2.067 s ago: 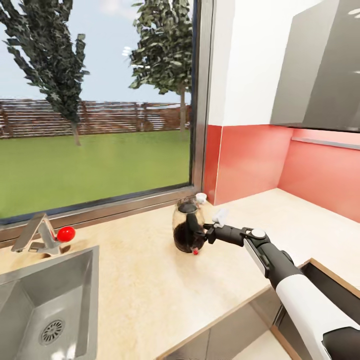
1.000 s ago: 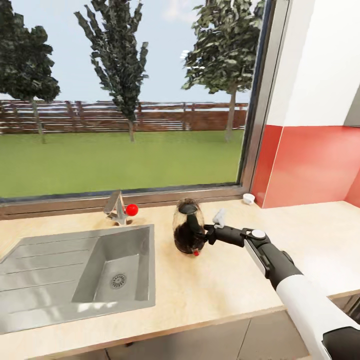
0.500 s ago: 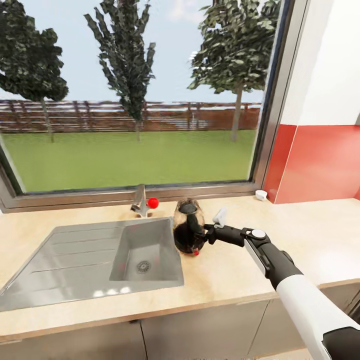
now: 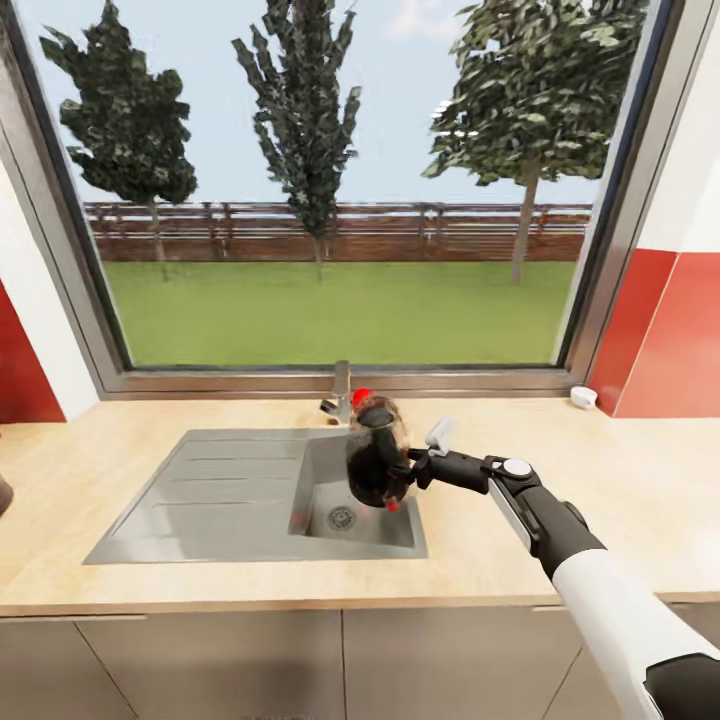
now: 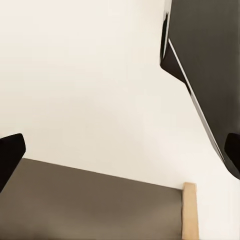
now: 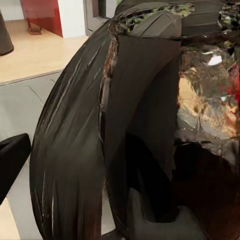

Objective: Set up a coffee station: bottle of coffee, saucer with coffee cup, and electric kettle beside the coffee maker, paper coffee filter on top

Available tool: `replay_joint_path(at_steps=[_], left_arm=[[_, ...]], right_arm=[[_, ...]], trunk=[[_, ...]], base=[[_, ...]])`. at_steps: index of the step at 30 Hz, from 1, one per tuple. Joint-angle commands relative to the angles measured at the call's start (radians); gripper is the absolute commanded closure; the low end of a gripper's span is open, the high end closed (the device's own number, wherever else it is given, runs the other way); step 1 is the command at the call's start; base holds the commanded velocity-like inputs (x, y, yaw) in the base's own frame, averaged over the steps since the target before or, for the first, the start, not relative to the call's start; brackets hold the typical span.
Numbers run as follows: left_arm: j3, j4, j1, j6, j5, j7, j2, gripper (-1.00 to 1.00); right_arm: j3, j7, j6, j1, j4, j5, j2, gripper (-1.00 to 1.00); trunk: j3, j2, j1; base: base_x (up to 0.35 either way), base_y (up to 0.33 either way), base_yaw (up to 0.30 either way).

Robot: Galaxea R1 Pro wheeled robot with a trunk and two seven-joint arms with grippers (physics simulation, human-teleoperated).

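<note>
**Head view, left to right.** Kitchen countertop [image 4: 120, 560]: light beige wood-grain slab over grey cabinet fronts, running the full width below a large window. A dark object is cut off by the frame's left edge; what it is cannot be told. Steel sink [image 4: 200, 500] with drainboard and basin set into the slab, tap [image 4: 340, 402] at its back. Electric kettle [image 4: 377, 465]: held in the air over the right part of the basin, upright, clear of the counter. Right gripper [image 4: 412, 468]: clamped on the kettle's handle side, arm reaching in from the lower right. Small white item [image 4: 582, 397] at the far right of the counter by the window frame, too small to identify. Red wall panels at both ends.

**Right wrist view.** Close on the kettle's thick black loop handle [image 6: 100, 135]; the gripper's dark finger [image 6: 11, 160] shows at the edge, with a second dark part low in the frame against the handle. Counter and red wall appear beyond.

**Left wrist view.** Pale wall, a dark angled panel [image 5: 210, 75], a grey-brown surface with a light wooden strip [image 5: 190, 210]. Left gripper: dark fingertips [image 5: 9, 157] at opposite edges of the frame, set wide apart and holding nothing.

**Kettle, appearance.** Squat, rounded, glossy see-through body mirroring brown and green surroundings; black lid and base; small red switch [image 4: 391, 506] low on the side.
</note>
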Motion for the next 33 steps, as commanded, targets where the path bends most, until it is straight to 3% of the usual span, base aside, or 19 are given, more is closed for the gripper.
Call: replay_joint_path(at_steps=[1,21,33], left_arm=[[0.008,0.002,-0.001,-0.005,-0.010,0.005,-0.001,-1.00],[0.010,0.002,-0.001,-0.005,-0.011,0.001,-0.003,-1.00],[0.010,0.002,-0.001,-0.007,-0.011,0.002,-0.003,-1.00]], right_arm=[[0.003,0.000,0.007,-0.001,-0.001,-0.015,-0.001,1.00],[0.003,0.000,0.006,-0.001,0.001,-0.015,-0.001,1.00],[0.003,0.000,0.006,-0.001,0.001,-0.015,0.000,1.00]], trunk=[[-0.002,-0.002,0.001],[0.015,-0.002,0.001],[0.028,-0.002,0.001]], base=[[0.000,0.000,0.279],[0.000,0.004,0.241],[0.000,0.264,0.220]])
